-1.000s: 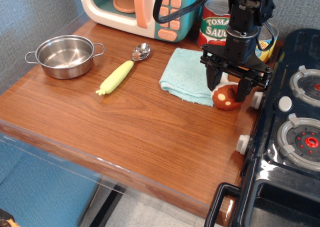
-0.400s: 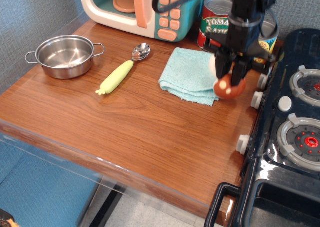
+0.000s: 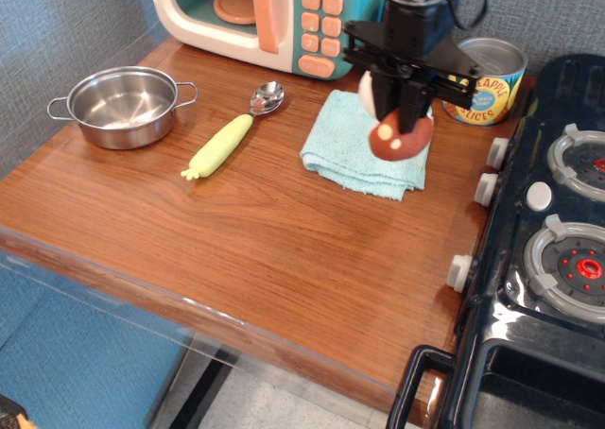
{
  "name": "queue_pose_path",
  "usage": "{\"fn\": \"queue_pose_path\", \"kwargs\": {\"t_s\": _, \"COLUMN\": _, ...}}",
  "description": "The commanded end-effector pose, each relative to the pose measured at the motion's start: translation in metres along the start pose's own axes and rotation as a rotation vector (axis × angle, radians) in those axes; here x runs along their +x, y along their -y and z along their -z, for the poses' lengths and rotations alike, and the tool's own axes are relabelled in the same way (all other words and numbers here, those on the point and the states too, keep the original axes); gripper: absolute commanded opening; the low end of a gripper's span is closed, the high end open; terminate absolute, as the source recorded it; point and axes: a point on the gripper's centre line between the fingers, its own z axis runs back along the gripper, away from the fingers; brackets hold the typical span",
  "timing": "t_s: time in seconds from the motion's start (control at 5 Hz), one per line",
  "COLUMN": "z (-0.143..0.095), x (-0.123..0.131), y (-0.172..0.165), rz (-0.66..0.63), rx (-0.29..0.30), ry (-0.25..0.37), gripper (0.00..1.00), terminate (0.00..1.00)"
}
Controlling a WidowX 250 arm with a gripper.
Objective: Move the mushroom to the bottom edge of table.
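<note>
The mushroom [image 3: 399,138], reddish-brown cap with cream spots, hangs tilted in my gripper [image 3: 400,117]. The gripper is shut on it and holds it in the air above the light blue cloth [image 3: 357,147]. The black arm rises above it and hides part of the cans behind. The wooden table [image 3: 246,240] stretches below, with its bottom edge toward the front of the view.
A steel pot [image 3: 123,105] stands at the left. A yellow-green-handled spoon [image 3: 232,133] lies beside it. A toy microwave [image 3: 274,18] stands at the back, a can [image 3: 490,79] at the back right. The black toy stove [image 3: 544,240] fills the right side.
The gripper closed on the mushroom, lifted it off the table beside the cloth, and carried it up and to the left, over the cloth.
</note>
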Motion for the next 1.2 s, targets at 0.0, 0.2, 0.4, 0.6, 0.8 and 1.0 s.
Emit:
{"fn": "queue_pose_path", "kwargs": {"t_s": 0.0, "z": -0.02, "x": -0.063, "y": 0.022, "rz": 0.034, "rx": -0.027, "ry": -0.04, "gripper": 0.0, "terminate": 0.0}}
{"fn": "queue_pose_path", "kwargs": {"t_s": 0.2, "z": -0.016, "x": -0.086, "y": 0.03, "rz": 0.06, "rx": -0.02, "ry": -0.098, "gripper": 0.0, "terminate": 0.0}}
{"fn": "queue_pose_path", "kwargs": {"t_s": 0.4, "z": -0.009, "x": -0.096, "y": 0.03, "rz": 0.061, "rx": -0.021, "ry": -0.136, "gripper": 0.0, "terminate": 0.0}}
{"fn": "queue_pose_path", "kwargs": {"t_s": 0.6, "z": -0.011, "x": -0.097, "y": 0.026, "rz": 0.054, "rx": -0.005, "ry": -0.128, "gripper": 1.0, "terminate": 0.0}}
{"fn": "queue_pose_path", "kwargs": {"t_s": 0.8, "z": -0.017, "x": -0.101, "y": 0.018, "rz": 0.036, "rx": 0.01, "ry": -0.116, "gripper": 1.0, "terminate": 0.0}}
{"fn": "queue_pose_path", "kwargs": {"t_s": 1.0, "z": -0.023, "x": -0.102, "y": 0.015, "rz": 0.033, "rx": 0.021, "ry": -0.106, "gripper": 1.0, "terminate": 0.0}}
